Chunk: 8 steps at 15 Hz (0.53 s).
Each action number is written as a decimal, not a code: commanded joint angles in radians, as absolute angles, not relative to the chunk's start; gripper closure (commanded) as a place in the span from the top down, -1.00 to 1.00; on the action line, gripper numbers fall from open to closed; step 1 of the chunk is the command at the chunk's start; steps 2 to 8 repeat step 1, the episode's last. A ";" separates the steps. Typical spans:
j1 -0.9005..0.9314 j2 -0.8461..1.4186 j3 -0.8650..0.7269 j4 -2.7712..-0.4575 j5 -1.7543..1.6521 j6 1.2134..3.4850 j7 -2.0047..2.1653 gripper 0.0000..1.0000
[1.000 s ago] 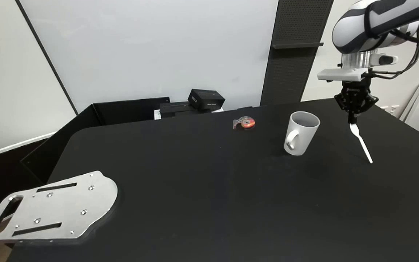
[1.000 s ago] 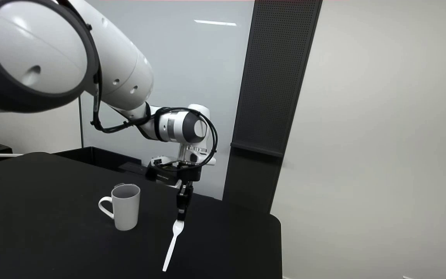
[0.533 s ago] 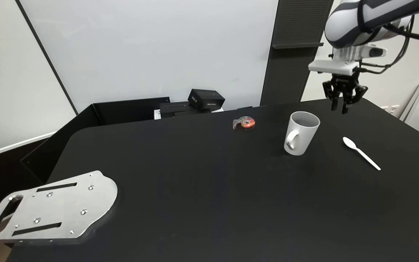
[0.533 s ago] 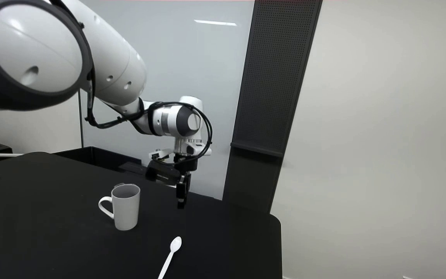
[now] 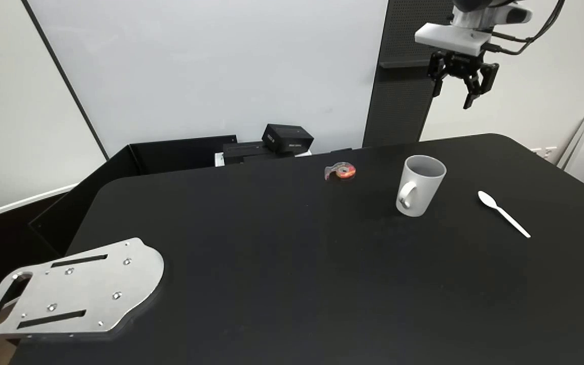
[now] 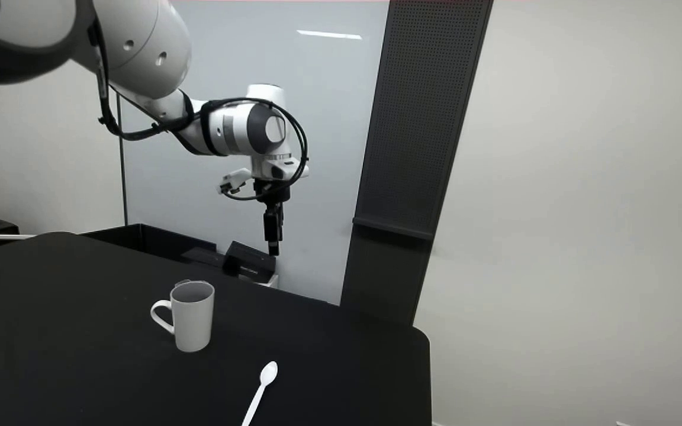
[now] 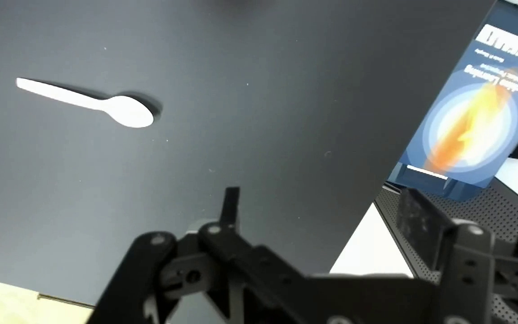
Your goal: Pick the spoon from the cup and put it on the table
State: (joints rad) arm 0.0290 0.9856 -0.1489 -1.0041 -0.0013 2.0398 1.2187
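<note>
On the black table the white spoon lies flat, to the right of the mug in both exterior views; its handle end is cut off in an exterior view where its bowl shows. The cup, a white mug with a side handle, stands upright apart from the spoon. High above the table, toward its far edge, hangs my gripper. Its fingers are spread wide with nothing between them. The wrist view has the whole spoon to the upper left of the fingers; the cup is out of that view.
A grey metal plate with slots lies at the table's left end. Near the far edge sits a red-orange tape dispenser. Behind the table are a black box and a wall. A blue book cover shows beyond the edge.
The gripper was shut on the spoon's bowl end; it opened and let go. The spoon dropped flat onto the table. My arm has since risen well above it and the fingers have spread wider.
</note>
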 commanded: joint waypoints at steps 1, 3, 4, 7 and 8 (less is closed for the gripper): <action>0.025 0.997 -0.148 -1.000 -0.002 2.040 1.218 0.80; 0.025 0.997 -0.148 -1.000 -0.002 2.040 1.218 0.80; 0.025 0.997 -0.148 -1.000 -0.002 2.040 1.218 0.80; 0.025 0.997 -0.148 -1.000 -0.002 2.040 1.218 0.80; 0.025 0.997 -0.148 -1.000 -0.002 2.040 1.218 0.80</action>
